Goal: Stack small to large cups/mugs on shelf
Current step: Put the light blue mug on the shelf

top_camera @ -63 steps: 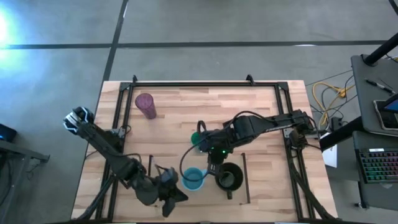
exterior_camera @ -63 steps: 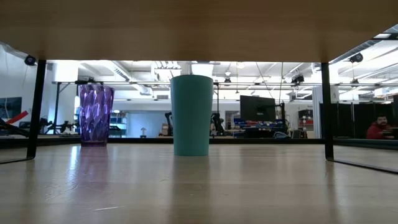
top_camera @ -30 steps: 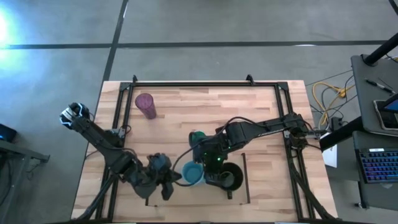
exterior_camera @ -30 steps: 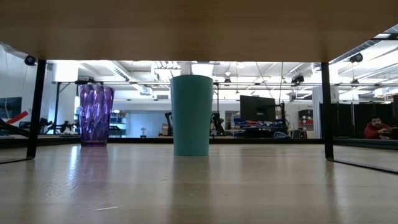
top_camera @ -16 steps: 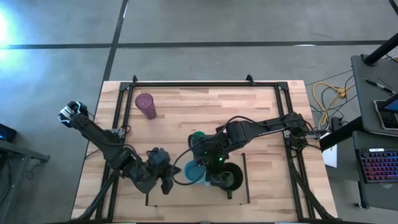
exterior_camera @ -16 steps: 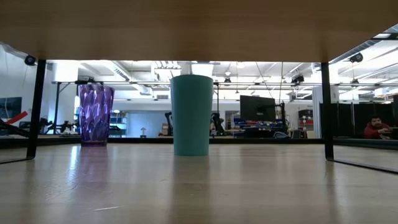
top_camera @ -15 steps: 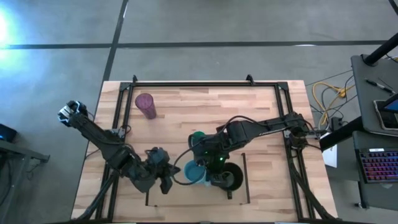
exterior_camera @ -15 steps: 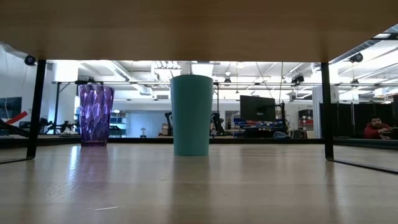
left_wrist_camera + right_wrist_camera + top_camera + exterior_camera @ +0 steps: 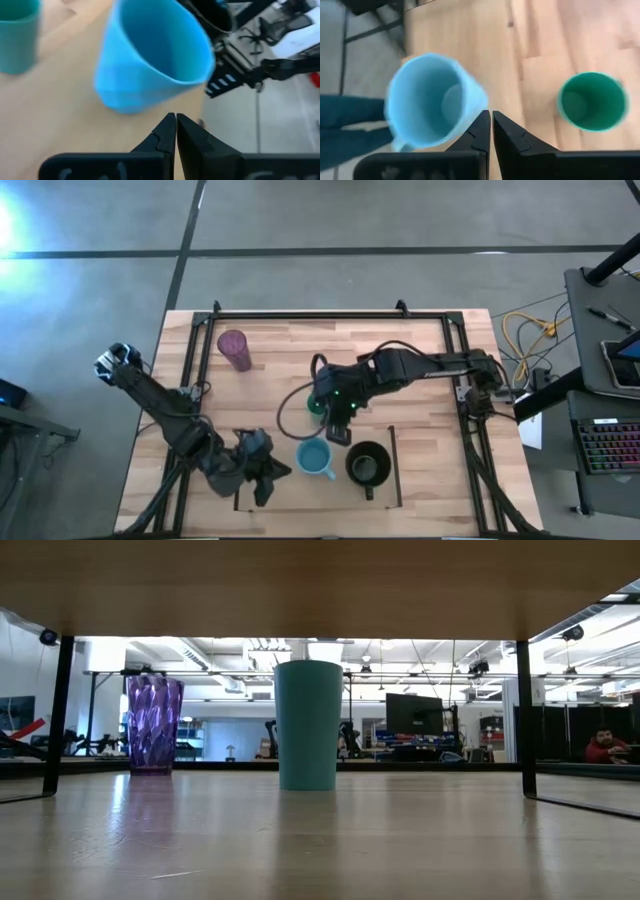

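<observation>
The right gripper [image 9: 338,432] has drawn back from between the light-blue mug [image 9: 314,459] and the black mug [image 9: 367,464], where it sat half a second ago, and now hangs farther up the table, just beside the green cup [image 9: 319,404], with its jaws closed together. The light-blue mug has shifted slightly and now stands clear of that arm, its handle showing toward the black mug. The left gripper [image 9: 263,482] has pulled away from the light-blue mug's side, its jaws pressed shut and empty. A person [image 9: 604,747] far off in the room has moved slightly.
</observation>
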You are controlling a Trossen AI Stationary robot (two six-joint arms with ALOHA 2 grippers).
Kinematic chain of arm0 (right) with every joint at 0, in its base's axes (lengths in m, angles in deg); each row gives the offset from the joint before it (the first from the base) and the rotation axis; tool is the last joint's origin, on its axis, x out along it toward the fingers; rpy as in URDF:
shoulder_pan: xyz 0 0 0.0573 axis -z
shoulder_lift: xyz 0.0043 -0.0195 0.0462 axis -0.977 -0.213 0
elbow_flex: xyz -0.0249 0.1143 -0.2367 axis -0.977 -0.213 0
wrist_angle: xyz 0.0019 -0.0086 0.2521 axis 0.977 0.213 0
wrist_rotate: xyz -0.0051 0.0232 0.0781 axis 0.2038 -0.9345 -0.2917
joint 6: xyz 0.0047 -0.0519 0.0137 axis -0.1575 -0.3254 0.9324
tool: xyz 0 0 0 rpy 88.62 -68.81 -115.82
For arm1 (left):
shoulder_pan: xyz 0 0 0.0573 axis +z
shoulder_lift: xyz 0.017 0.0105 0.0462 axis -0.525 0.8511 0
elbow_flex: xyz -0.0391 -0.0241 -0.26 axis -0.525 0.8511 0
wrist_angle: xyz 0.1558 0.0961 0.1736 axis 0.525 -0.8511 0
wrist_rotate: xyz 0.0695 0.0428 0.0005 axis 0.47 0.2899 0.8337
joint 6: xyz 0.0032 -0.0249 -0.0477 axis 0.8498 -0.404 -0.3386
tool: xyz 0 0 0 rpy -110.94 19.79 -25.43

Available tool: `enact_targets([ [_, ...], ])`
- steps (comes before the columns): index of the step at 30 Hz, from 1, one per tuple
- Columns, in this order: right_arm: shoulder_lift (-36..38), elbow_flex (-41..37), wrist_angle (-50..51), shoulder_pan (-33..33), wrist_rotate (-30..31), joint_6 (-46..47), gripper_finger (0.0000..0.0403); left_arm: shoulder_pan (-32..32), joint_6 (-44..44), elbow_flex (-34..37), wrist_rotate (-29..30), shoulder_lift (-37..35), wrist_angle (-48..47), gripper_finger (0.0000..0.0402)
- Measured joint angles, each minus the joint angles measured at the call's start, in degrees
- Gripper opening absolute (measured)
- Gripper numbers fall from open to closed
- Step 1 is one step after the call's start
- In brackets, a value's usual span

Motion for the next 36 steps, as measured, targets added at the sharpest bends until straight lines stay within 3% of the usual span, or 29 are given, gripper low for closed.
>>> enact_targets([
  [13, -4.7, -0.2, -0.1, 0.4, -4.2, -0.9, 0.0013, 0.9, 0.0, 0.0, 1.2, 4.1, 4.2, 0.0],
  [19, -4.3, -0.2, 1.1, -0.2, -7.6, -0.4, 0.0013, 1.4, 0.0, 0.1, 4.4, 4.3, 4.0, 0.0],
  [36, -4.4, -0.2, 4.3, -4.7, -8.1, -0.1, 0.0013, 1.7, 0.0, 0.6, 5.3, 4.2, 4.0, 0.0],
])
